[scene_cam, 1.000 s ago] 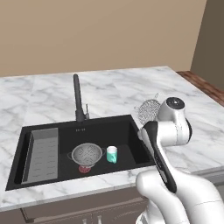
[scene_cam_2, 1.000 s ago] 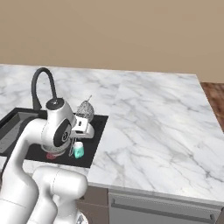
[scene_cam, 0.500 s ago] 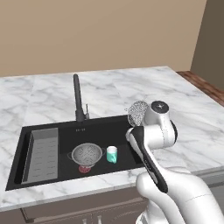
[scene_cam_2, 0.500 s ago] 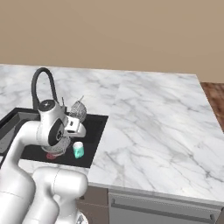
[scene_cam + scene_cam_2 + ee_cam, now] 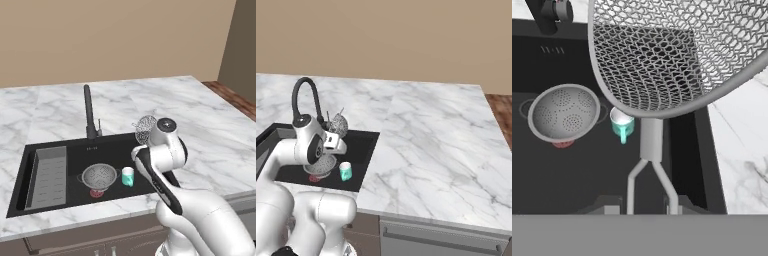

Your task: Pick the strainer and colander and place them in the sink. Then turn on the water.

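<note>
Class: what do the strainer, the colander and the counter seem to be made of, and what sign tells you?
Strainer: fine woven wire mesh in a thin silver rim, probably steel; you see through the weave.
Colander: matte grey sheet metal, judging by the punched hole clusters in its bowl.
Counter: white stone with grey veins, likely marble, polished; it could be an imitation.

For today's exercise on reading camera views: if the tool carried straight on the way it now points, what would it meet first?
Probably the sink floor. The tool, shut on the strainer, points down over the basin's right part, near the teal cup; depth is unclear, so the cup might come first.
</note>
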